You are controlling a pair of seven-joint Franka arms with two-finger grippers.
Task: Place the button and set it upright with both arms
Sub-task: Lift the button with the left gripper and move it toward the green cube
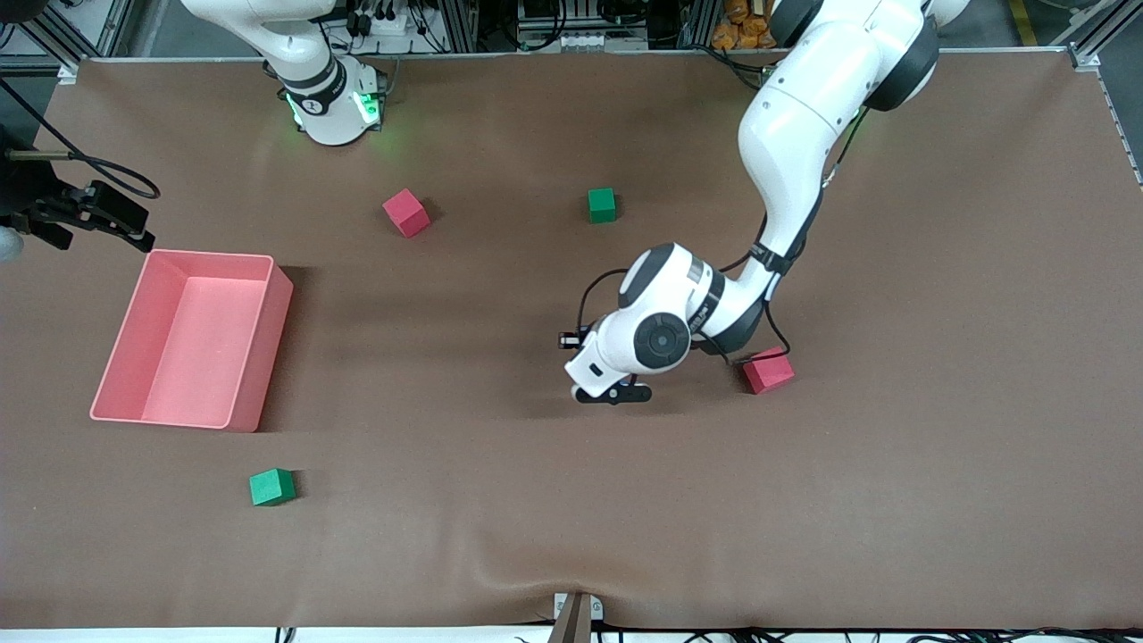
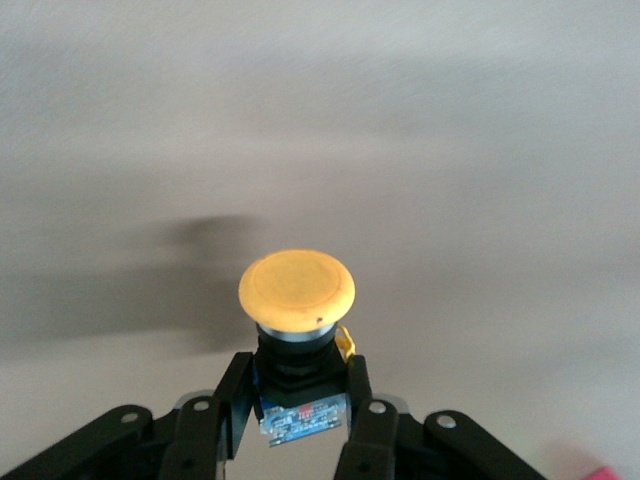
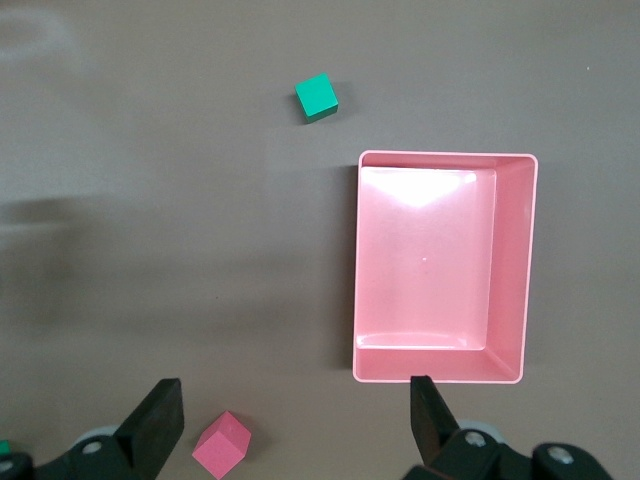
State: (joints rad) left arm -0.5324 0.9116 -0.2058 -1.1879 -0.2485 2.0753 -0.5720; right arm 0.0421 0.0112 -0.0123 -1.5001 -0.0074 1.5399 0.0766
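From the high front camera, the left arm (image 1: 786, 134) comes down from its base, elbow bent, wrist folded low over the middle of the brown cloth-covered worktop (image 1: 571, 500). Its left pincer (image 1: 614, 393) sits close above the cloth, and a pink cube (image 1: 768, 371) lies just beside the arm's wrist, toward the left arm's end. Taking the open pink rectangular plastic bin (image 1: 259, 357) as the landmark: the left pincer is well apart from it, toward the left arm's end. A green cube (image 1: 271, 487) lies nearer the camera than the bin. A second pink cube (image 1: 406, 212) and a second green cube (image 1: 602, 204) lie farther from the camera than the bin, toward the left arm's end. The right pincer (image 1: 125, 228) hangs waiting in the air beside the bin's farther corner.

In the left wrist view, the left pincer (image 2: 300, 410) is clamped on the black body of the small push-button with a round orange cap (image 2: 297, 290), cap pointing away from the fingers (image 2: 232, 400).

In the right wrist view, the right pincer (image 3: 295, 420) is spread wide, holding nothing, high over the worktop beside the bin (image 3: 525, 270).
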